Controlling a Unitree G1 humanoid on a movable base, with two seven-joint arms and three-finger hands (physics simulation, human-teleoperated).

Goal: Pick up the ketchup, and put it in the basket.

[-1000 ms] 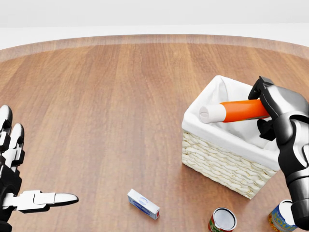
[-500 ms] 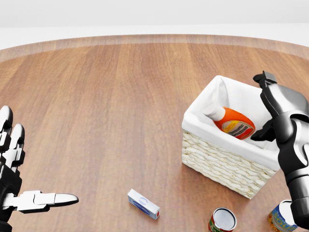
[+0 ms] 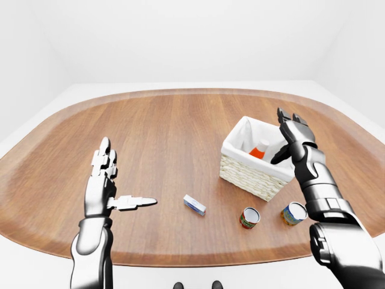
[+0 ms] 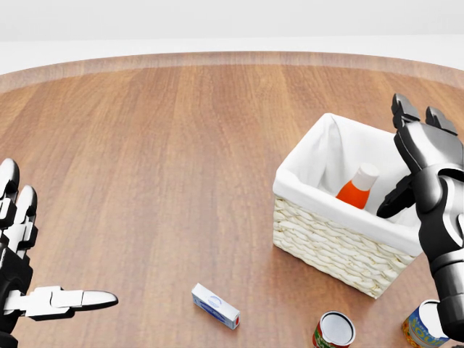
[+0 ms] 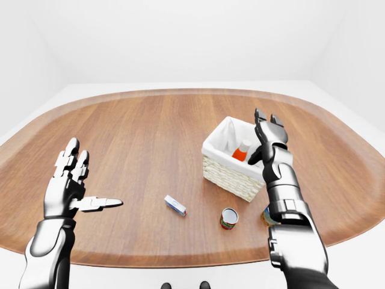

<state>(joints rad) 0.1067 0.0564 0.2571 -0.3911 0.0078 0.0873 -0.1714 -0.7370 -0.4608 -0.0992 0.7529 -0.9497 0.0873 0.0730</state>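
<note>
Since a second ago our right hand (image 4: 420, 163) has let go of the ketchup (image 4: 357, 188), which has dropped from across the rim into the basket (image 4: 333, 235).

We see the bottle standing tilted against the white liner, cap up, only its upper part showing above the wicker wall. Our right hand hovers just beside the basket's right rim, fingers spread and empty. Our left hand (image 3: 108, 180) is open over the counter (image 4: 159, 145), well apart, holding nothing. Near the bottom of the head view lie a small white-and-blue box (image 4: 215, 305) and two cans (image 4: 333, 330), outside the basket.
</note>
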